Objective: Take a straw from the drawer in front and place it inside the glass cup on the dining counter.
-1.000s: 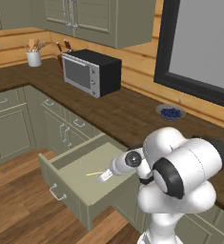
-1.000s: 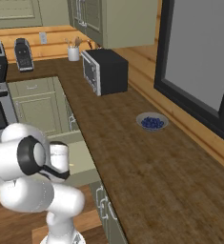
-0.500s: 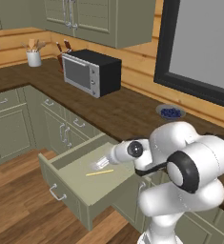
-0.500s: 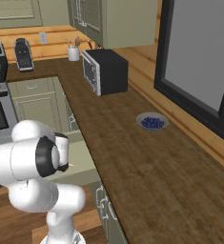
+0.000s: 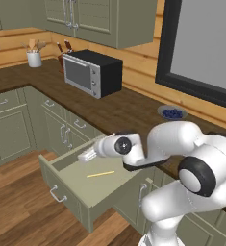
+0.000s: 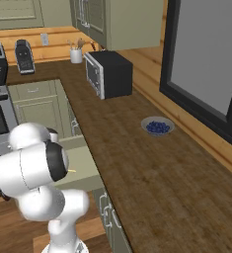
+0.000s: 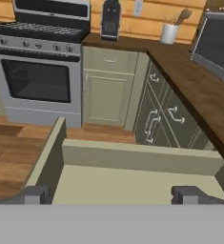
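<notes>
1. Sage-green is the drawer [image 5: 83, 185] you have pulled open at the lower left of the left base view, its silver bar handle on the front panel.
2. You can see the pale-yellow straw [image 5: 100, 174] lying flat on the drawer floor, near the middle of that view; in the right base view only a short tip of it [image 6: 71, 171] peeks out beside the arm's elbow.
3. Your gripper [image 5: 87, 155] hangs over the back part of the drawer, just up and left of the straw and apart from it, pointing toward the left of the frame.
4. Your fingers stand spread wide with nothing between them; in the hand view the two dark tips sit at the bottom left and bottom right.
5. The hand view looks across the drawer's far wall [image 7: 137, 157] toward a stove [image 7: 37, 66] at the upper left.
6. On the dark wood countertop [image 5: 124, 113] above the cabinets you have a microwave [image 5: 91, 72], a bowl of blueberries [image 5: 171, 113] to its right, and a white utensil holder [image 5: 34, 58] at the upper left.
</notes>
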